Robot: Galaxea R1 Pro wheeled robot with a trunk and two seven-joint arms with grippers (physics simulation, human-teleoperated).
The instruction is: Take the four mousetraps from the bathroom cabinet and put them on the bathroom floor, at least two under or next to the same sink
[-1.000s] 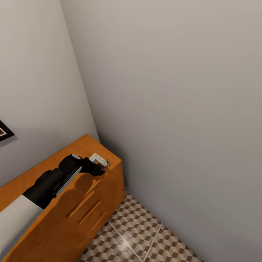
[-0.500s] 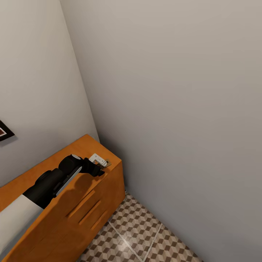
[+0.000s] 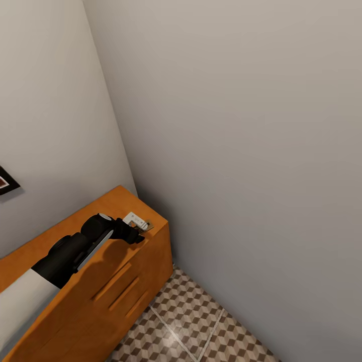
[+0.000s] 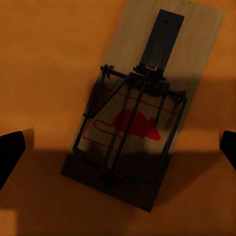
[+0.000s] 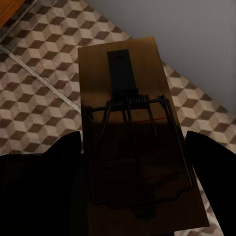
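One mousetrap (image 3: 137, 220) lies flat on the orange-tan cabinet (image 3: 108, 206), at its top's far corner by the wall. My left gripper (image 3: 132, 232) hovers just above it. In the left wrist view the mousetrap (image 4: 140, 105) shows its wire parts and red mouse print, and my left gripper (image 4: 118, 152) stands open with its fingertips (image 4: 11, 152) wide on either side. My right gripper (image 5: 135, 162) is shut on a second mousetrap (image 5: 132, 123), held above the cube-patterned bathroom floor (image 5: 39, 73).
Grey walls (image 3: 226, 125) meet in a corner right behind the cabinet's end. Slab-like drawer handles (image 3: 123, 289) run down the cabinet front. Patterned floor (image 3: 191, 322) lies open to the right of the cabinet. A dark picture frame (image 3: 6, 181) hangs at the left.
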